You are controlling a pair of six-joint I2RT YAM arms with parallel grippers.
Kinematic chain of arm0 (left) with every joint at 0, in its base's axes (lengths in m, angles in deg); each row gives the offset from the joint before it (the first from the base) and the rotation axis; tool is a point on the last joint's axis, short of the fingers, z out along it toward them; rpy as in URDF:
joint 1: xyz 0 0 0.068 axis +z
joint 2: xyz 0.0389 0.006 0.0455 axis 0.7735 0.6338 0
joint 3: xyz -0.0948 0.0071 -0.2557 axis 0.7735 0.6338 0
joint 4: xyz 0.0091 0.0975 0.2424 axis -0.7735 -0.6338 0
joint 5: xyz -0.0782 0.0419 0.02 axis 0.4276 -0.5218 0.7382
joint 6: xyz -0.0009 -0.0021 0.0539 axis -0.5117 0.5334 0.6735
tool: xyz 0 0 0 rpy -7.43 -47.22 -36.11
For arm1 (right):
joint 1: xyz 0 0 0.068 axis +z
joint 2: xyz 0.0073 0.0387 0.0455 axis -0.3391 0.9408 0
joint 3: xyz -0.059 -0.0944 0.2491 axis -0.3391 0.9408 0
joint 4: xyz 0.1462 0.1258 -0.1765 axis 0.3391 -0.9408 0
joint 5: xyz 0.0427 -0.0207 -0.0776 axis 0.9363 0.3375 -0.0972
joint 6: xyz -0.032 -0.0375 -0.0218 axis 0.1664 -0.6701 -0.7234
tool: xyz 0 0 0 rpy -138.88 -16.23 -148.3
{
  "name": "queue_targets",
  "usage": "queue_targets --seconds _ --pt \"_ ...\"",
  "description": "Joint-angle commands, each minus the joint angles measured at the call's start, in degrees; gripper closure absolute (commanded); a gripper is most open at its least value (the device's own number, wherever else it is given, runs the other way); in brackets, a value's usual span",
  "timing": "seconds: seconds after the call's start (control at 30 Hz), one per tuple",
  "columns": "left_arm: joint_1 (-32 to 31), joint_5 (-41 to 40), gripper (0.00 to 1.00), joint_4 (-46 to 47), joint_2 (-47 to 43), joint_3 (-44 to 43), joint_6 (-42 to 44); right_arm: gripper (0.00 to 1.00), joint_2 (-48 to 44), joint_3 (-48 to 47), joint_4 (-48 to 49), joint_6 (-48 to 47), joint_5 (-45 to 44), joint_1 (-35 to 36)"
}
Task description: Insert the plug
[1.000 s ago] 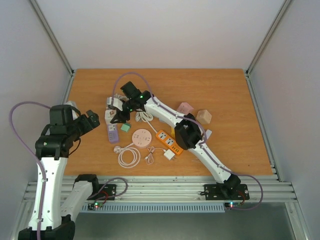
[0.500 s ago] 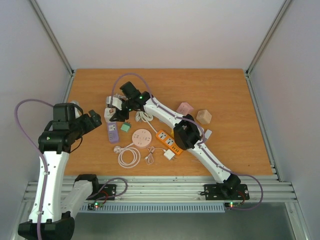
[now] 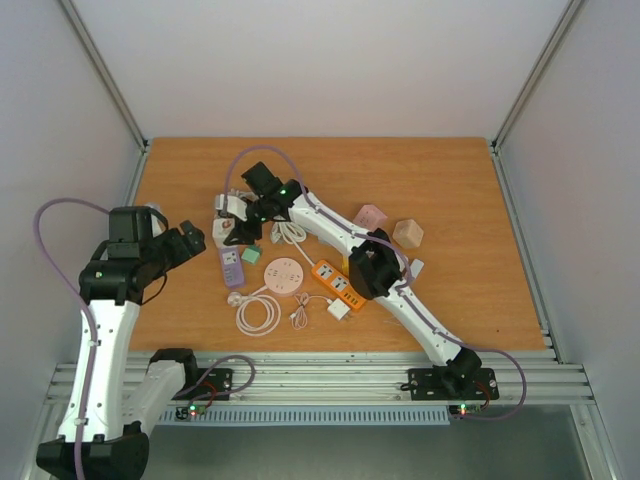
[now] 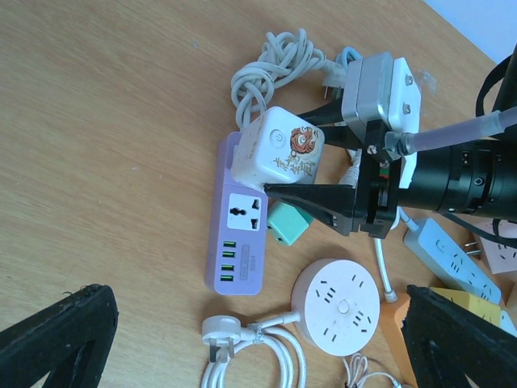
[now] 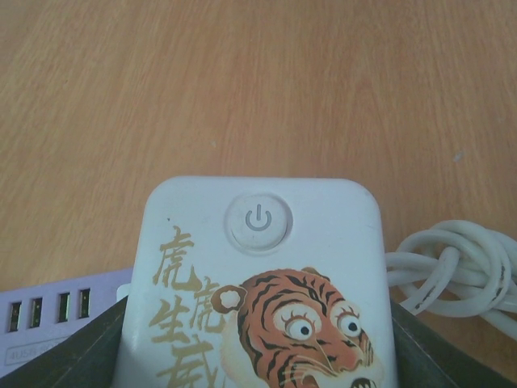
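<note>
Matt wooden table [image 5: 242, 81], smooth white plastic plug [image 5: 258, 267]

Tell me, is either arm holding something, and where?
The right gripper clamps the white tiger-print cube by two opposite sides; the left gripper holds nothing.

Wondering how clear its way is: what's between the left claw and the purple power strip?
Only bare table lies between the left gripper and the purple strip; the top view shows it.
</note>
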Motion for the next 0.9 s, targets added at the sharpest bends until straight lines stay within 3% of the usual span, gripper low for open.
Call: queue_targets --seconds 0.0,0.27,0.53,0.87 --pt "0.33 1.56 0.04 3.24 0.21 1.15 -0.44 0.72 0.62 0.15 -11.49 -2.97 -0.51 -0.2" --pt "0.34 2.8 0.04 3.59 0.22 1.85 -0.5 0.72 -3.89 6.97 -12.11 -2.0 2.43 -0.2" --pt "0.33 0.88 0.06 4.62 1.99 3.65 -1.75 0.69 -0.94 3.37 -15.76 -7.95 0.13 -0.2" --pt "0.96 -0.13 0.17 10.29 6.2 7.21 -16.04 0.65 2.61 -0.82 -13.17 -12.89 -0.58 -0.39"
